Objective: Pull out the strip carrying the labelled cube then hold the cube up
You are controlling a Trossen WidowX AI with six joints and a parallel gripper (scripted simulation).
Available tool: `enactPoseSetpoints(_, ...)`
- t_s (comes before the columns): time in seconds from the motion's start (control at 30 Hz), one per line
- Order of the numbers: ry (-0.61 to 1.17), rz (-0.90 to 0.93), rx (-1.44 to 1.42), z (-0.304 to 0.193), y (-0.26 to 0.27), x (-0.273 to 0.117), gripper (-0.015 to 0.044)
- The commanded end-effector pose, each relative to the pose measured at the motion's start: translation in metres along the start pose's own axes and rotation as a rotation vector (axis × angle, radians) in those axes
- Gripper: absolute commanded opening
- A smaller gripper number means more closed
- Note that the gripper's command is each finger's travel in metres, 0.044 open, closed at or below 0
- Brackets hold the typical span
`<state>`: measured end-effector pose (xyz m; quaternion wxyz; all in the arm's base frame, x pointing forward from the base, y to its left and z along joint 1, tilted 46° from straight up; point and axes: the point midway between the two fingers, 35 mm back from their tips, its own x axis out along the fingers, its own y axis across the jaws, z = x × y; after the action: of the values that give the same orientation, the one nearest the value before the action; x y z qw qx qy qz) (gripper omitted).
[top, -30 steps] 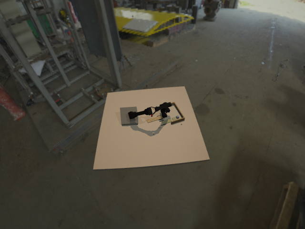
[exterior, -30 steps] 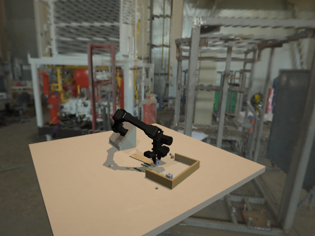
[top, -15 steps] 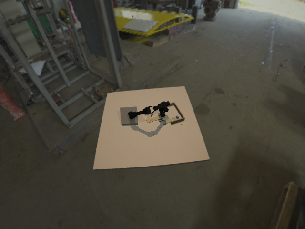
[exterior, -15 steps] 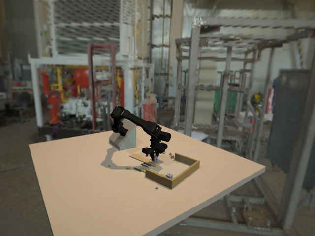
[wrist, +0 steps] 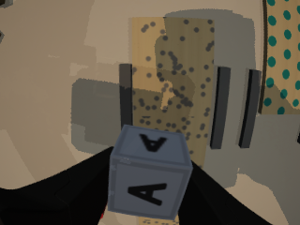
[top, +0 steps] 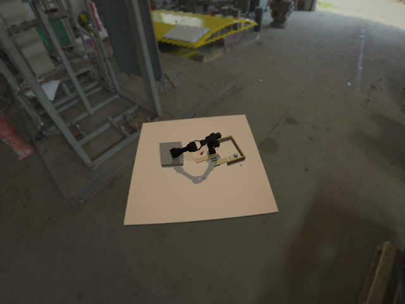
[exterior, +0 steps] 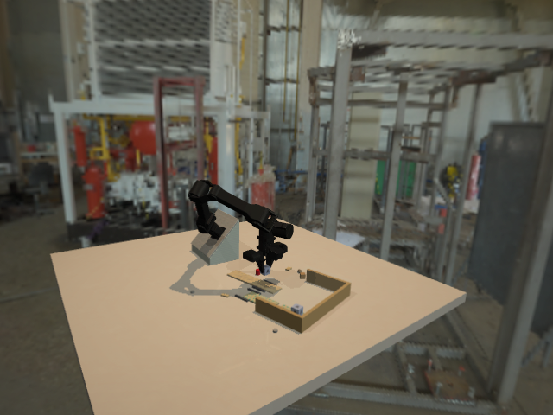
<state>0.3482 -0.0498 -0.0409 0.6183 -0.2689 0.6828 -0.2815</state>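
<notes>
Seemingly raised, gripper (wrist: 148, 213) clamps the labelled cube (wrist: 149, 179).

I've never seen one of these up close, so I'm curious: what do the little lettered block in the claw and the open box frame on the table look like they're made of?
The lettered block looks like matte grey-blue plastic or painted wood: flat colour, bevelled edges, black printed A. The gripper is shut on it. The box frame looks like unvarnished wood: dull brown walls, no shine.
</notes>
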Motion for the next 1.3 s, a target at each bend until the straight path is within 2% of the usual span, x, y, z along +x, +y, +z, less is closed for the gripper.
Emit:
enactPoseSetpoints(0.0, 0.002, 0.004, 0.000, -0.014, 0.002, -0.001, 0.0000)
enactPoseSetpoints(0.33, 0.003, 0.004, -0.001, -0.048, 0.003, -0.001, 0.0000)
enactPoseSetpoints(0.47, 0.003, 0.005, -0.001, -0.049, 0.003, -0.006, 0.0000)
enactPoseSetpoints(0.63, 0.003, 0.006, -0.001, -0.049, 0.003, -0.036, 0.0000)
enactPoseSetpoints(1.27, 0.003, 0.006, -0.002, -0.049, 0.003, -0.037, 0.0000)
